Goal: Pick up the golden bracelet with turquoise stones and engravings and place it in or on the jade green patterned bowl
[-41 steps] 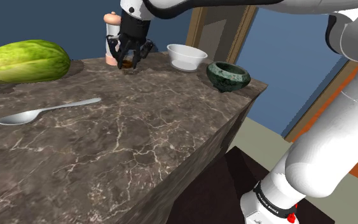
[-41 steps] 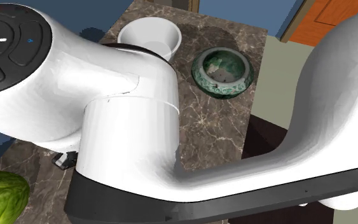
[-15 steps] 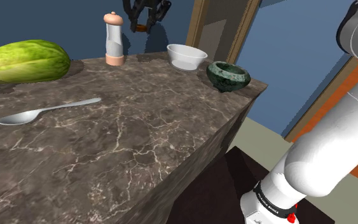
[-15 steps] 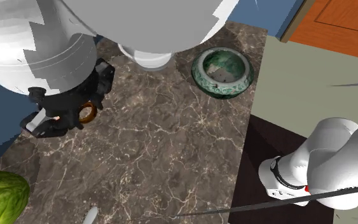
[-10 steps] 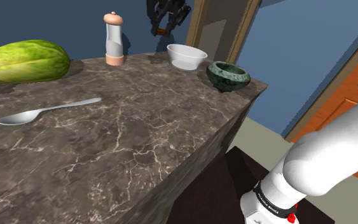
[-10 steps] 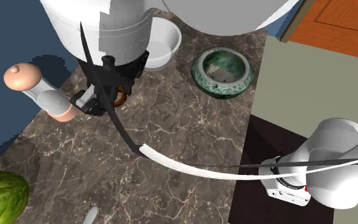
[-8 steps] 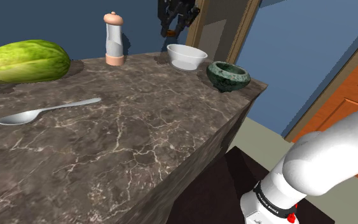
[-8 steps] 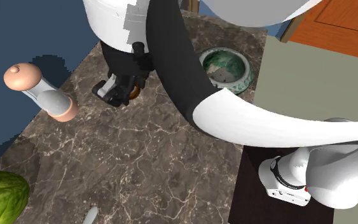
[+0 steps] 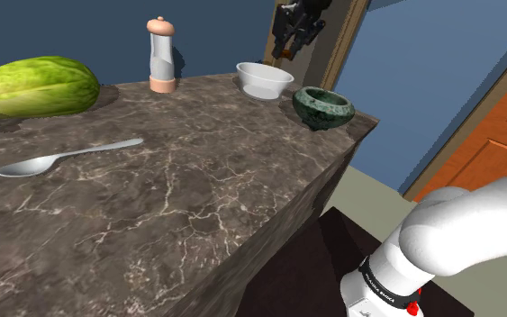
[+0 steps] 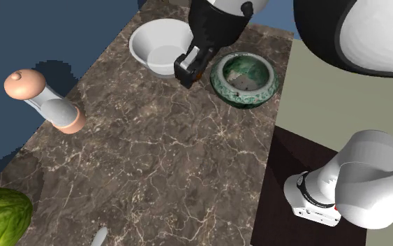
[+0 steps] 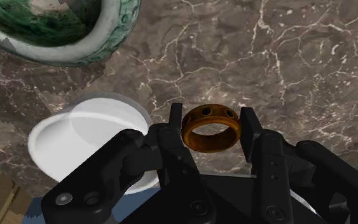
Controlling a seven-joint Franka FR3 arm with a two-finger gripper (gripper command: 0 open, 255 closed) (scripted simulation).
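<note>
- Above the counter (image 9: 197, 180), just beside the green bowl (image 10: 223, 89), the gripper (image 11: 210, 121) hangs in the air with the bracelet (image 11: 210, 142) clasped between its two fingers. The fingers stand only as far apart as the band is wide.
- Bracelet: a golden-orange ring with dark oval spots on its outer face. It is clear of the counter and not yet over the green bowl.
- Position: in the second exterior view the fingertips sit over the strip of counter between the green bowl and the white bowl (image 10: 161, 45), overlapping the white bowl's near rim.
- Green bowl: upright, nothing inside, standing close to the counter's corner.
- Step in hand, as judged: the carry. The pick-up is done; the placing is not.
- Next move, as judged: a short sideways travel to bring the ring over the middle of the green bowl's mouth, then a descent towards the rim and a release.
- Risk, as judged: the green bowl is near the counter's edge, so an off-centre release could glance off the rim and send the ring to the floor.
- Other items: mill (image 9: 159, 56), spoon (image 9: 67, 158) and gourd (image 9: 35, 86) lie well apart from the green bowl, off the likely path.
</note>
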